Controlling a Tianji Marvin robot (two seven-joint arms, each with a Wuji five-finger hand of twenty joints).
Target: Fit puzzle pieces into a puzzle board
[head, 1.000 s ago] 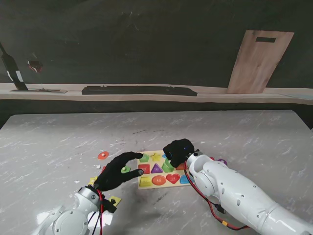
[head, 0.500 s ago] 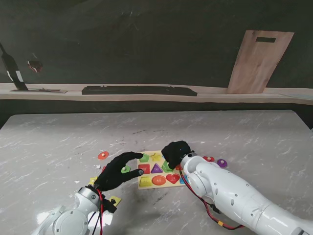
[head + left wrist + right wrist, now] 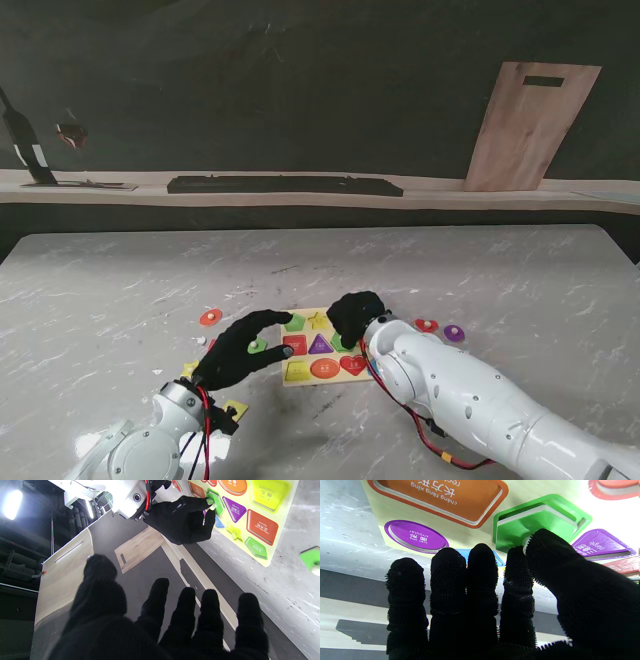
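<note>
Green piece [image 3: 540, 517] pinched by right hand [image 3: 356, 312] over board [image 3: 300, 381].

Glossy puzzle board [image 3: 287, 502]; nubbed knit right hand [image 3: 495, 600]; marbled table [image 3: 120, 290]

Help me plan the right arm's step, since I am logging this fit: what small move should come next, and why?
Probably press the green piece down level, then let go. The right robot hand pinches its knob, and the piece sits over its green slot on the puzzle board with a white edge raised, so it looks not fully seated.
</note>
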